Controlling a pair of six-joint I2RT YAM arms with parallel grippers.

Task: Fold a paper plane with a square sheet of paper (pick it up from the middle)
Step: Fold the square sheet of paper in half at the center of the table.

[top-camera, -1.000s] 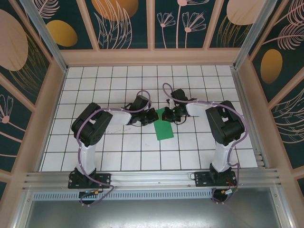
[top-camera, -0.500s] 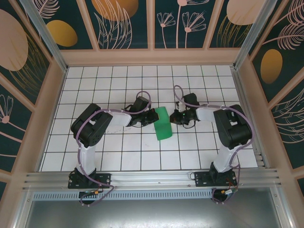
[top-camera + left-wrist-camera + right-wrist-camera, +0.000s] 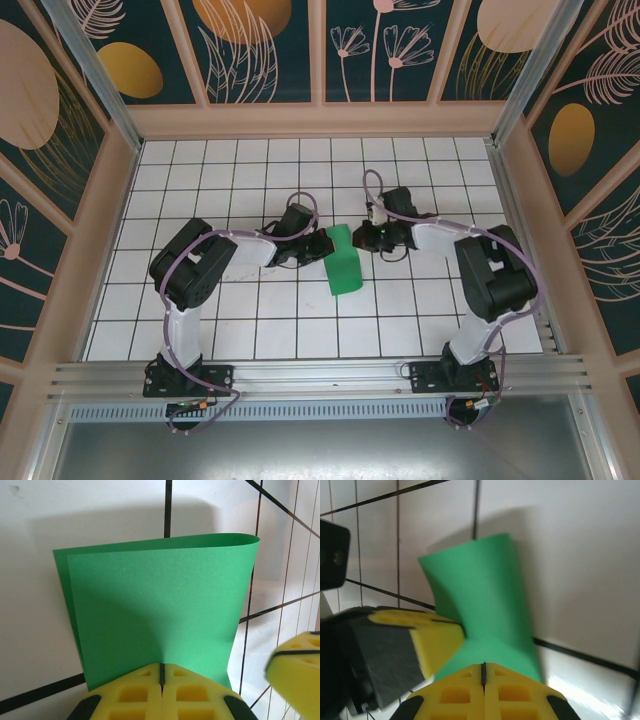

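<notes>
A white grid table (image 3: pixel 200 170) is sitting inside a low walled frame (image 3: pixel 320 122), and that walled floor is holding two robot arms and one sheet of green paper.

On the left, the left arm (image 3: pixel 190 270) is reaching toward the middle of the table. The left gripper (image 3: pixel 322 247) is lying just beside the paper's left edge. In the left wrist view, its two yellow pads (image 3: pixel 135 690) are pressing together, and the left gripper (image 3: pixel 161 672) is pinching the near edge of the paper (image 3: pixel 160 600) in the seam between them.

In the middle, the square sheet of paper (image 3: pixel 343 268) is lying between the two grippers, folded over on itself into two layers. The edge farthest from the left pads is curving in a soft, rounded bend, and the top layer is lifting off the tiles there.

On the right, the right arm (image 3: pixel 490 270) is bending in toward the same spot. The right gripper (image 3: pixel 363 238) is sitting just beside the paper's far right corner. In the right wrist view, the right gripper (image 3: pixel 483 672) is showing its pads pressed together, with the paper (image 3: pixel 480 580) running down to them; whether the paper is caught between them, I cannot tell. One left pad (image 3: pixel 437 635) is touching the paper beside it.
</notes>
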